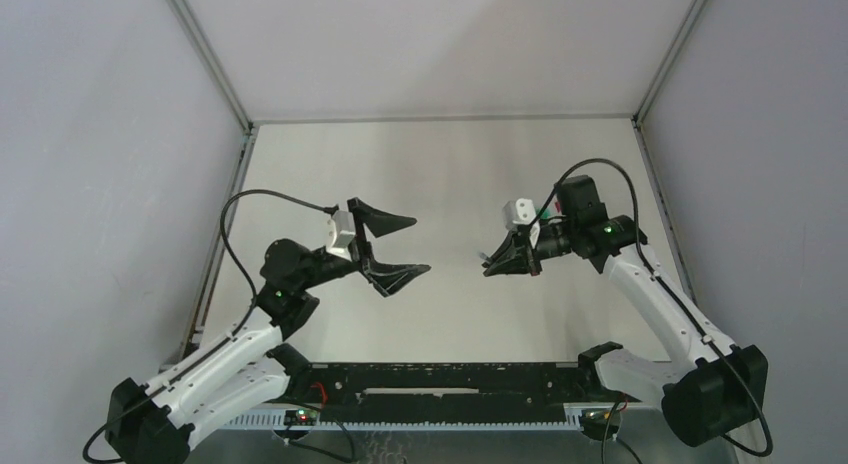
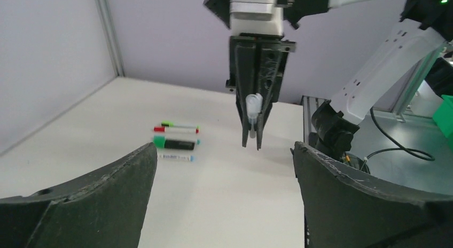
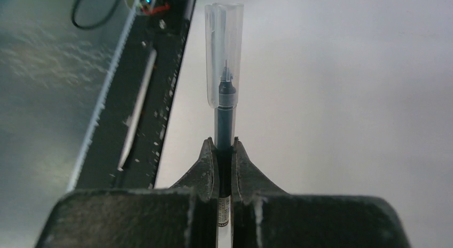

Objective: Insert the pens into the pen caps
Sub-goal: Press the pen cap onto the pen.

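Got left gripper spread wide, nothing in it, facing the right one across a gap above the table

Seeing four other pens lying in a tight row on the table, off to the left in the left wrist view; look capped, but too small to be sure

Pinching dark pen by the barrel with right gripper, jaws pressed onto it, tip aimed towards the left gripper

Seeing clear cap over that tip, nib visible inside, rim down on the collar

Reckon capping is about done for this one; can't confirm full seating from here

To finish well:
- hold the right pinch firm and the wrist level
- back the left off straight along the pen's line, fingers wide, so no knock on the cap
- if loose, close lightly on the cap and push square, no twist
- then lay it low beside the row, parallel, and release only once resting, to stop a roll
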